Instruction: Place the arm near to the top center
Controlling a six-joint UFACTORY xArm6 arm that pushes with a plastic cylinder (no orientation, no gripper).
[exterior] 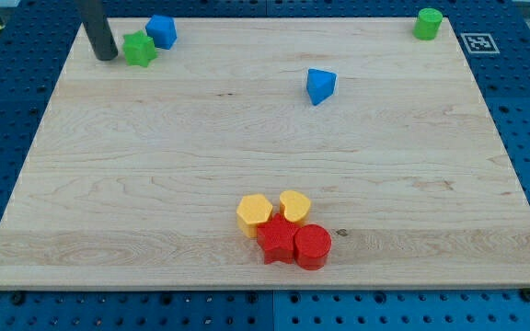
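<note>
With no claw, only a bare rod, my tip (pixel 105 57) sits just left of the green star-shaped block (pixel 139 49); skirt below it rightward to the light wooden board (pixel 247 165)'s top centre.

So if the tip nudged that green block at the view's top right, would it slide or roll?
The green cylinder stands upright on its flat end, so it would probably slide rather than roll. It looks squat, so tipping seems unlikely. It sits close to the board corner and could easily go off. My tip is far away at top left.
</note>
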